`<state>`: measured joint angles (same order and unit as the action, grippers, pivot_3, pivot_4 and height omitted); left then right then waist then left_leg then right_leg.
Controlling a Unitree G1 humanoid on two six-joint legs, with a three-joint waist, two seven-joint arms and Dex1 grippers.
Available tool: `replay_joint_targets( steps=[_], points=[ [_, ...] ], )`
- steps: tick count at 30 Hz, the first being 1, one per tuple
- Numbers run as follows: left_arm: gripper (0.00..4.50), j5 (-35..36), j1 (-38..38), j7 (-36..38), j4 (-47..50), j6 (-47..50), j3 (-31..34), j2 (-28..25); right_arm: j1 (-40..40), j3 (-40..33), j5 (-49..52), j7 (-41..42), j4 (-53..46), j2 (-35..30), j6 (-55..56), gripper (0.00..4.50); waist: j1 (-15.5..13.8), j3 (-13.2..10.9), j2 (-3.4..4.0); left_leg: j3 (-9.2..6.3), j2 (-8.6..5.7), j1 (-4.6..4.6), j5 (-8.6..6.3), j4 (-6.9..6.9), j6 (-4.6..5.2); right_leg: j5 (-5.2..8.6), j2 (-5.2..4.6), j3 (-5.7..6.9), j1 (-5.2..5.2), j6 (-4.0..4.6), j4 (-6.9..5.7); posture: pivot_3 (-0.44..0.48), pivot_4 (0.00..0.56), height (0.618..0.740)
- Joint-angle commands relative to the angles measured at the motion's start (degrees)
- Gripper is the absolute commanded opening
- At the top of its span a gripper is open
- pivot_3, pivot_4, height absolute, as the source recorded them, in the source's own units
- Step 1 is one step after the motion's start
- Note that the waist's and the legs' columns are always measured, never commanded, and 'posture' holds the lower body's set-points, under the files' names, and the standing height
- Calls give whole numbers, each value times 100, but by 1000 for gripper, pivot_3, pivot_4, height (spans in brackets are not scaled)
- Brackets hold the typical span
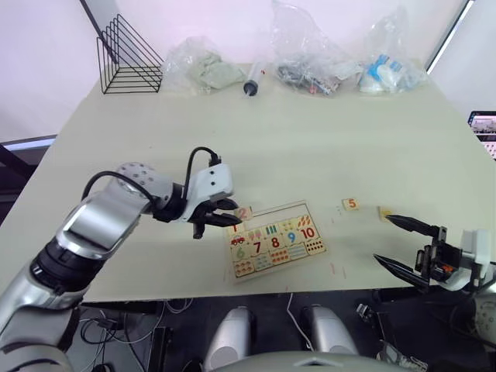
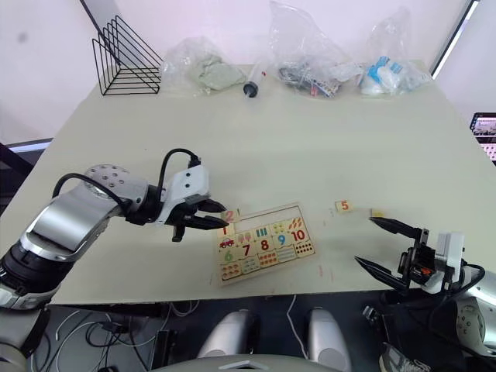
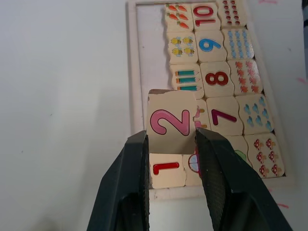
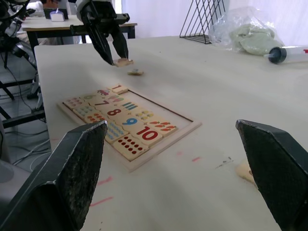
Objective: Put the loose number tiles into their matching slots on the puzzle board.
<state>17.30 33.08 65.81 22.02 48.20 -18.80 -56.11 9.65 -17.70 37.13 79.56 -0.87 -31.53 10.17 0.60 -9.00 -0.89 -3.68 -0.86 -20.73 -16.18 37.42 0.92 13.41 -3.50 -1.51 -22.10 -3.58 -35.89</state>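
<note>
One pink 2 tile [image 3: 169, 123], pale wood, pinched in left gripper [image 3: 171, 144] over puzzle board [image 1: 273, 241] top-row corner, above seated red 1 tile [image 3: 166, 168]. Right gripper [image 1: 401, 243] wide, right of board, near orange 5 tile [image 1: 351, 204].

You have a pale table [image 1: 310, 147] | puzzle board [image 1: 275, 240] flat near your front edge | orange 5 tile [image 1: 350, 204] just right of it, another pale tile [image 1: 385, 211] beside that | far edge: black wire rack [image 1: 128, 58] at left, syringe [image 1: 251, 80], clear plastic bags [image 1: 310, 54] along the back
</note>
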Motion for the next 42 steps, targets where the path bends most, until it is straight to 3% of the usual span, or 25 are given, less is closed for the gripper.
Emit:
replay_joint_targets(
  steps=[1, 13, 21, 26, 42],
  points=[
    [922, -312, 600, -214, 263, 831, -528, 98, -122, 13, 44, 61, 59, 9, 94, 4500, -1, -1, -1, 5, -4, -1, 0, 1, 0, 0, 3, -1, 0, 0, -1, 0, 150, 740],
    [922, -369, 1525, -251, 78, 1948, -1462, 427, -242, 119, 4, 26, 92, 51, 134, 4500, 5, -2, -3, 4, -4, -3, 1, 2, 0, 0, 12, -4, 0, 0, -3, 0, 150, 740],
    [922, -524, 1764, -307, -142, 1987, -1883, 551, -218, 134, -18, 13, 70, 100, 166, 4500, 6, -2, -3, 0, -3, -2, 1, 3, 0, 0, 16, -7, 0, 0, -4, 0, 150, 740],
    [922, -654, 1669, -325, -265, 1646, -2004, 549, -236, 145, -40, 30, 124, 132, 214, 4500, 9, -2, -3, -1, -3, -1, 1, 3, 0, 0, 16, -10, 0, 0, -4, 0, 150, 740],
    [922, -758, 1898, -235, -538, 1806, -2245, 808, -157, 145, -42, -20, 64, 137, 234, 4500, 6, -2, -3, -2, -3, -2, 1, 5, 0, 0, 17, -10, 0, 0, -6, 0, 150, 740]
  ],
)
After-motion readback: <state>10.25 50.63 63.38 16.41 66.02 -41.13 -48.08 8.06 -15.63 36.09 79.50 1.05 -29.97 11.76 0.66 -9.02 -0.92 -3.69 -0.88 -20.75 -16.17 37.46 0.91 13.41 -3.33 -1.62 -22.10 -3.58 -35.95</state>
